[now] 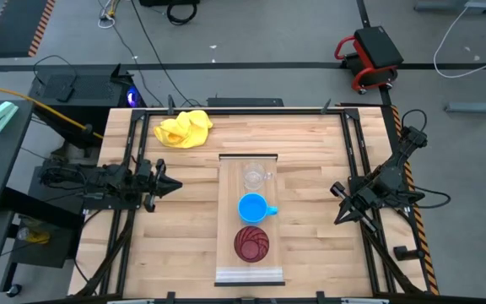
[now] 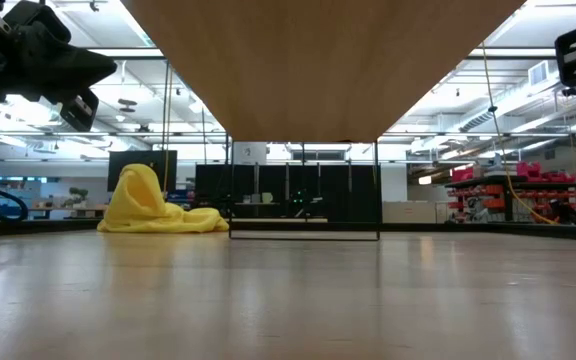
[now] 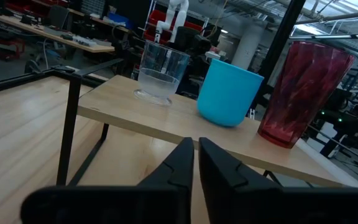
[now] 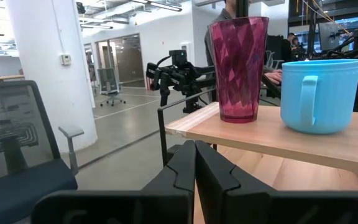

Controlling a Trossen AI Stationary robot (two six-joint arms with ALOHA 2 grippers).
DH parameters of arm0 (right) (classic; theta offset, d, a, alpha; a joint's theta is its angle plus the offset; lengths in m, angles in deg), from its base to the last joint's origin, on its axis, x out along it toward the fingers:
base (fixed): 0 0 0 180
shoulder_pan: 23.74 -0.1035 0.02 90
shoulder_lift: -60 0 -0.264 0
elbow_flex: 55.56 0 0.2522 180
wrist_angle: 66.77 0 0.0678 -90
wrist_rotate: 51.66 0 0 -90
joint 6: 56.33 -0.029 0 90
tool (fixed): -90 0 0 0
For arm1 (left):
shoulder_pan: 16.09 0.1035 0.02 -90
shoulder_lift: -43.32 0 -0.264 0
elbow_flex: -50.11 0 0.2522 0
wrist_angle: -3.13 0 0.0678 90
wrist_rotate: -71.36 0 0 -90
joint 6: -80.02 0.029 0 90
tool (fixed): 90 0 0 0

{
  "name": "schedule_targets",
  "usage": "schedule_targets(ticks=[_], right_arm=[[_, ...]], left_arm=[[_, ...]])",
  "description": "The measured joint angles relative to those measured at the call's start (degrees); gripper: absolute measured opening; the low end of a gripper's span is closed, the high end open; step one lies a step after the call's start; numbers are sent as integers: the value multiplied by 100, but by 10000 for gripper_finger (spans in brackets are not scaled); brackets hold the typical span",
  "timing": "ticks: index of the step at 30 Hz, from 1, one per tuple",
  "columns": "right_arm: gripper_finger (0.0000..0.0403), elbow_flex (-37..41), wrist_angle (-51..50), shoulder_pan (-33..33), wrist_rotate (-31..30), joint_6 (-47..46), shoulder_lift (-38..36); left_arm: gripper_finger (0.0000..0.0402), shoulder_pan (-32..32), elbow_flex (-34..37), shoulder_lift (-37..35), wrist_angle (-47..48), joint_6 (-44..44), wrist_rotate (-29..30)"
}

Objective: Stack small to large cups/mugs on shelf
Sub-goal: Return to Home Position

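Observation:
The light wooden shelf (image 1: 249, 272) stands raised on thin black legs at the table's middle. On it stand three vessels in a row: the small clear glass cup (image 1: 255, 177) at the far end, the blue mug (image 1: 253, 208) in the middle, the dark red tumbler (image 1: 251, 243) nearest. They also show in the left wrist view: glass (image 3: 160, 73), mug (image 3: 229, 92), tumbler (image 3: 303, 93). My left gripper (image 1: 175, 185) is shut and empty, left of the shelf. My right gripper (image 1: 336, 191) is shut and empty, right of the shelf.
A crumpled yellow cloth (image 1: 184, 128) lies on the slatted tabletop at the far left. The shelf's underside (image 2: 318, 60) spans the top of the low view. Black frame rails (image 1: 357, 143) run along the table's left and right sides.

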Motion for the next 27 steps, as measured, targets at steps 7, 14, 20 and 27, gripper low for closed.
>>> schedule_targets(ticks=[7, 14, 20, 27], right_arm=[[16, 0, 2, 0, 0, 0, 2], [16, 0, 2, 0, 0, 1, 0], [16, 0, 2, 0, 0, 1, 2], [16, 0, 2, 0, 0, -1, 1]], left_arm=[[23, 1, 0, 0, 0, 0, 0], [31, 2, 0, 0, 0, 0, 0], [35, 2, 0, 0, 0, -1, 0], [26, 2, 0, 0, 1, -1, 0]])
